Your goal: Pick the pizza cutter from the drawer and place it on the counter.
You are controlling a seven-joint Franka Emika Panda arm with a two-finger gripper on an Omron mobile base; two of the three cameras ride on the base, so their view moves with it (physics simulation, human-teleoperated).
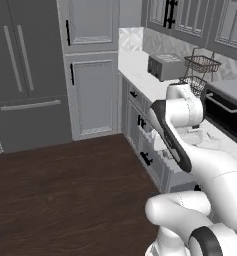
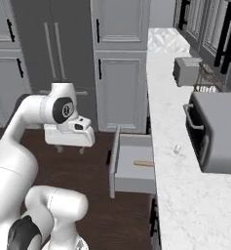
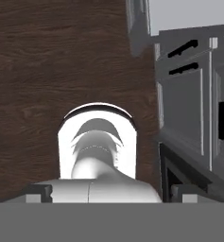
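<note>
Waiting to start: drawer (image 2: 133,168) open, pizza cutter (image 2: 143,163) inside at frame centre, counter (image 2: 185,205) untouched.
Gripper (image 2: 69,148) hangs left, apparently empty; spread unclear.

The glossy white robot arm (image 2: 19,141) is built of fat, rounded tube-like links with smooth shells. Dark charcoal bands mark the joints: a black ring with a small pale centre sits on the round wrist joint, and a long dark strip runs along the forearm link (image 1: 170,135). The flat white hand block (image 2: 69,135) carries a small dark window and two short stubby fingertips (image 2: 81,151) beneath it.
</note>
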